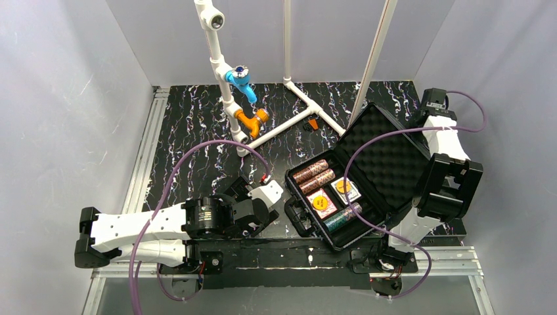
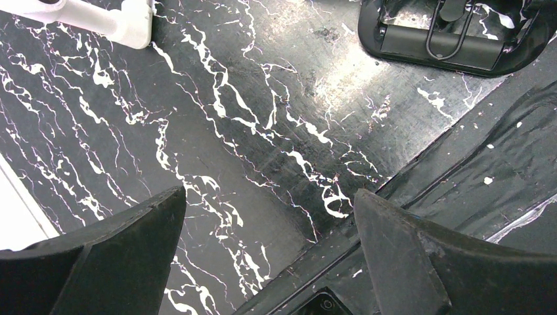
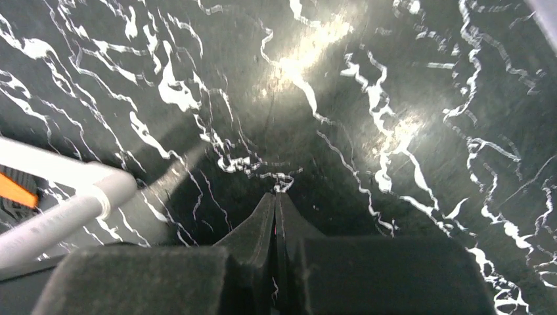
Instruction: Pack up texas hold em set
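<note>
Case (image 1: pixel 387 157) sat open on the table (image 1: pixel 197 125) between the arms, chip rolls (image 1: pixel 314 176) seated inside. Hard shell, probably heavy with chips; lid looked stiff, best pushed at its free edge. Left jaws were spread wide by the handle (image 2: pixel 453 46); right jaws were pinched shut, empty.

Left wrist view: the case (image 2: pixel 453 39) was cut off by the top edge, and only its handle side showed. The pipe (image 2: pixel 98 20) ran out at the top left corner.

Right wrist view: an orange piece (image 3: pixel 14 190) was clipped by the left edge and could not be identified.

From above: the right arm (image 1: pixel 446 187) covered the case's near right corner. A cable (image 1: pixel 347 172) crossed the green roll (image 1: pixel 341 219). Printing on the deck (image 1: pixel 327 211) was too small to read.
</note>
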